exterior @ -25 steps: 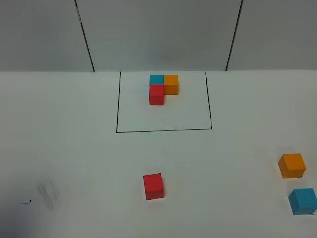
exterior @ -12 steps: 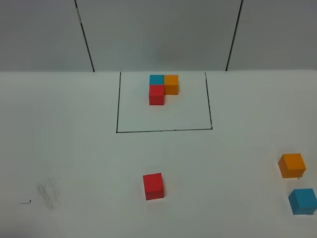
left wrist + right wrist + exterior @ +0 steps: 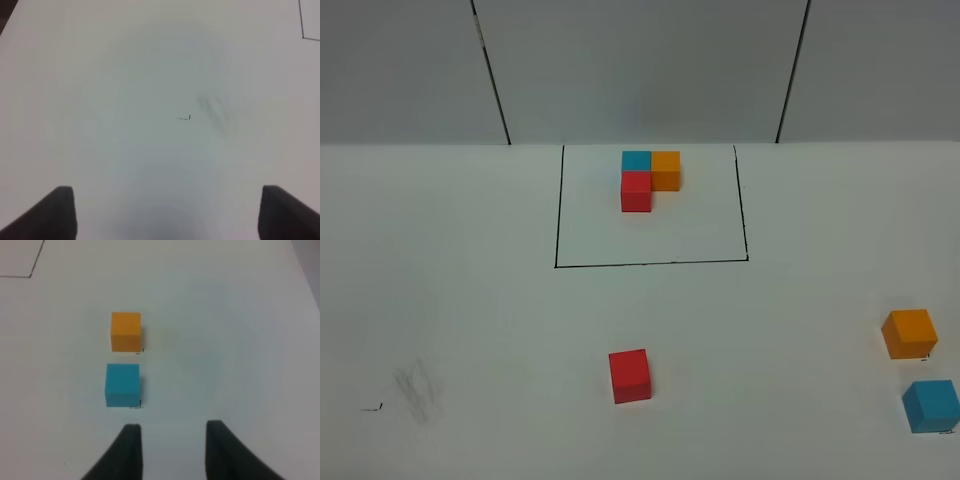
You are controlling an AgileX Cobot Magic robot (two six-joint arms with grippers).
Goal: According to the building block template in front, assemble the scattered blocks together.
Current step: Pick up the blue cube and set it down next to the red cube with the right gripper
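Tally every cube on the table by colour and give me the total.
Red: 2, the loose red cube and the template's red cube
Blue: 2, the loose blue cube and the template's blue cube
Orange: 2, the loose orange cube and the template's orange cube
Total: 6

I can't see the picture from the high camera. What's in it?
A white table holds a little L of blue, orange and red cubes inside a black outlined square. Nearer the camera sit three loose cubes: a red one in the middle, and an orange one and a blue one at the right edge.
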